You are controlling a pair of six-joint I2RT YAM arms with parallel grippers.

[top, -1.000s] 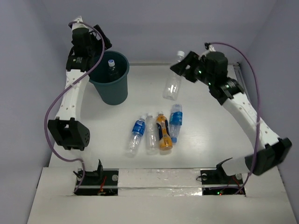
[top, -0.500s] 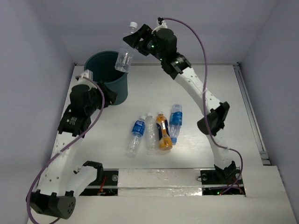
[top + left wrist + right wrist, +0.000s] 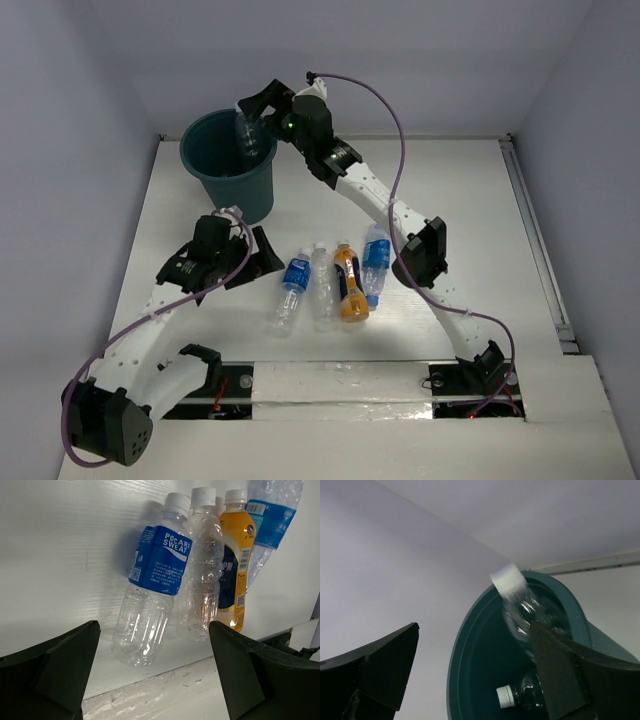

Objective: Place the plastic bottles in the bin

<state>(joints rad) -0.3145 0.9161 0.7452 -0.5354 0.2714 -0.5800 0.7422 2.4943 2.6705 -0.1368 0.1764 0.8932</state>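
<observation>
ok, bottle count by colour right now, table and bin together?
Clear bottles: 3. One on the table at, one blurred in the mouth of the bin at, one at its bottom
Blue-label bottles: 2, on the table
Orange bottle: 1, on the table
Total: 6

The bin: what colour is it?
The bin is dark teal, clearest in the top view.
</observation>
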